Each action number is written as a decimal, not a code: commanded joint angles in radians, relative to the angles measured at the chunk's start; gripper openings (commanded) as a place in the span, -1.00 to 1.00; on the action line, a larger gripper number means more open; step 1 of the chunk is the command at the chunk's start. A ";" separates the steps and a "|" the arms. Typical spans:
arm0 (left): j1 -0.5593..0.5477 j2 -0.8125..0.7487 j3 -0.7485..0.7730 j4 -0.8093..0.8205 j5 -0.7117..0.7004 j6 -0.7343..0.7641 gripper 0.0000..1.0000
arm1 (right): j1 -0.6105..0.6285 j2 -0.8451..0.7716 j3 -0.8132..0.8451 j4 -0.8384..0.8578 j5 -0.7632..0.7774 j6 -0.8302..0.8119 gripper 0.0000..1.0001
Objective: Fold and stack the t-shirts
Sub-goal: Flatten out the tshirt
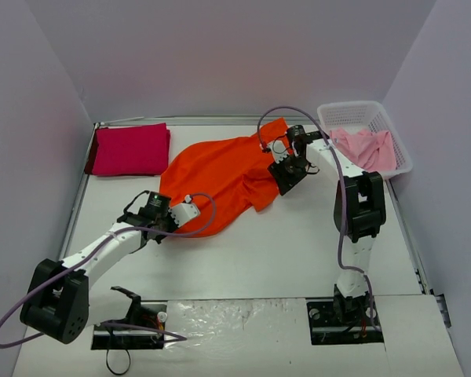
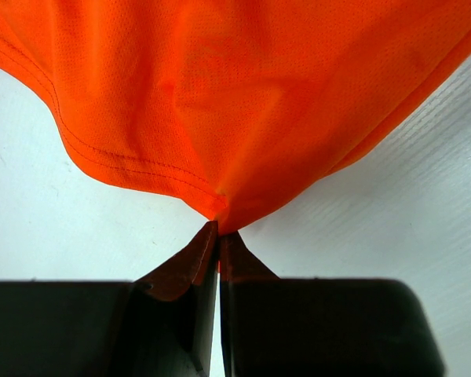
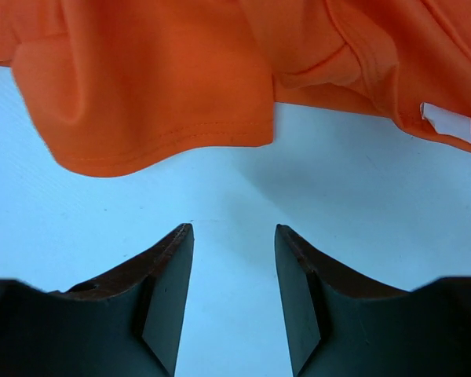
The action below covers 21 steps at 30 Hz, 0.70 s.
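Note:
The bright orange t-shirt [image 1: 220, 177] lies spread and rumpled in the middle of the table. My left gripper [image 1: 190, 210] is shut on its near hem corner; in the left wrist view the cloth [image 2: 243, 102] fans out from my pinched fingertips [image 2: 218, 229]. My right gripper [image 1: 286, 182] is open and empty, just off the shirt's right sleeve; the sleeve [image 3: 157, 110] and a white label [image 3: 447, 122] lie beyond its tips [image 3: 234, 229]. The magenta-red t-shirt [image 1: 130, 149] lies folded at the back left. The pale pink t-shirt [image 1: 369, 148] sits crumpled in the basket.
A white lattice basket [image 1: 361, 110] stands at the back right corner. Grey walls close in the table on the left, back and right. The arm bases [image 1: 345, 314] sit at the near edge.

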 commanded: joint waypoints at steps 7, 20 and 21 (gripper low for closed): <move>-0.005 -0.019 0.022 -0.001 -0.005 -0.013 -0.95 | -0.006 0.109 0.048 0.002 -0.048 -0.004 -0.19; -0.004 -0.013 0.015 0.008 -0.016 -0.010 -0.95 | -0.006 0.193 0.137 0.005 -0.055 -0.002 -0.22; -0.004 -0.013 0.017 0.008 -0.016 -0.010 -0.95 | -0.006 0.196 0.142 0.005 -0.058 -0.004 -0.22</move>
